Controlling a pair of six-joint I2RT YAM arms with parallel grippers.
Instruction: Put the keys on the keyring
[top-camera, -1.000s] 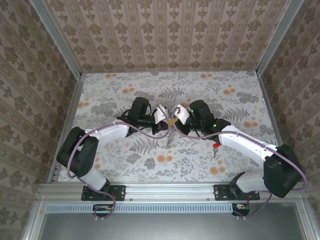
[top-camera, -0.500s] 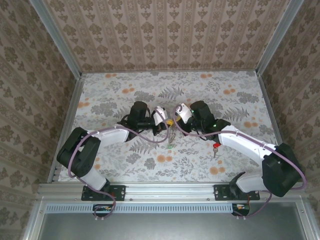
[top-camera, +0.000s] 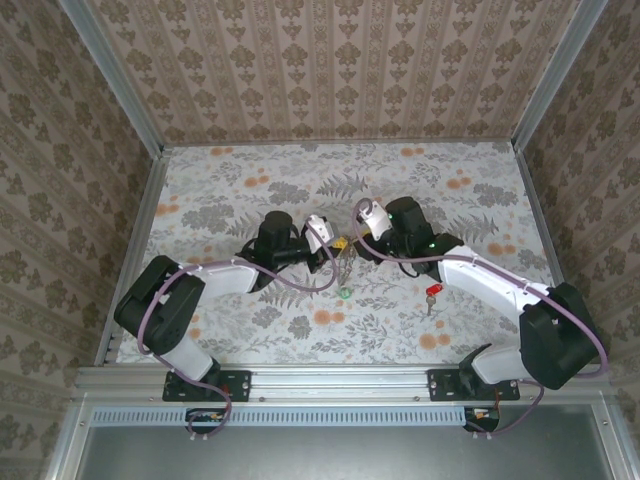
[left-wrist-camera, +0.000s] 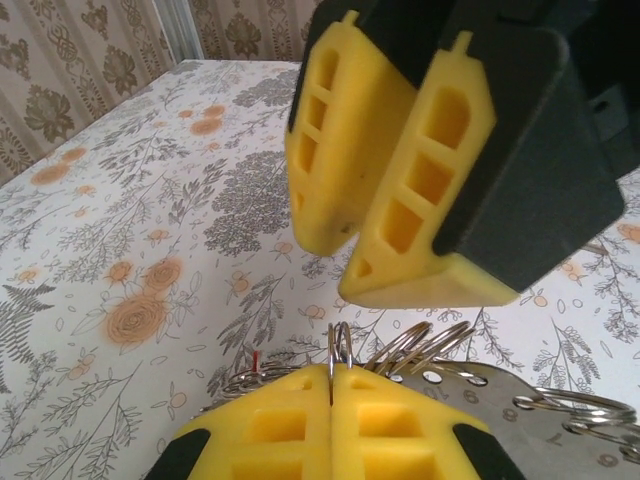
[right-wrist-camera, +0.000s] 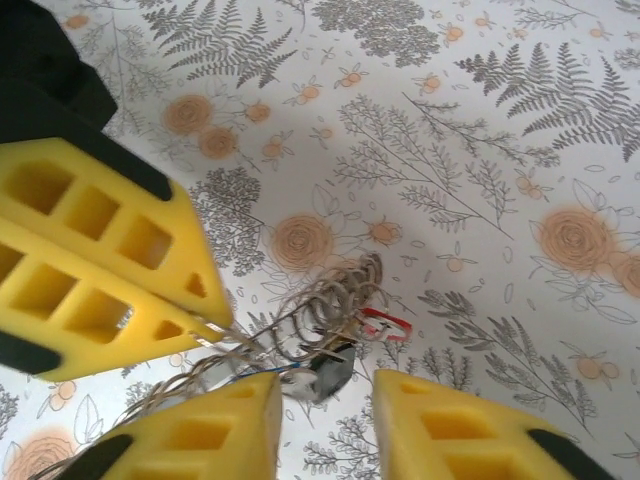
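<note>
The bench (top-camera: 470, 210) wears a white cloth printed with grey ferns and leaves and small orange blooms. The walls (top-camera: 330, 70) carry beige paper with a brown damask motif in vertical bands. The left arm (top-camera: 215, 270) and right arm (top-camera: 490, 285) are white and black, with mauve cables (top-camera: 300, 285). The left tool (left-wrist-camera: 330, 405) and right tool (right-wrist-camera: 325, 410) have yellow plastic fingers in black housings. The keyring (left-wrist-camera: 400, 350) is pale silver. A red-headed key (top-camera: 432, 292) and a green-headed key (top-camera: 344, 293) stand out against the cloth.

My left pincer (left-wrist-camera: 331, 392) wears matt yellow plastic pads (left-wrist-camera: 270, 428), moulded with square hollows, in black matt shells. The keyring (left-wrist-camera: 341, 345) between them is thin, glossy metal wire. Under the keyring, the worktop (left-wrist-camera: 150, 230) looks smooth, matt, flower-printed.
</note>
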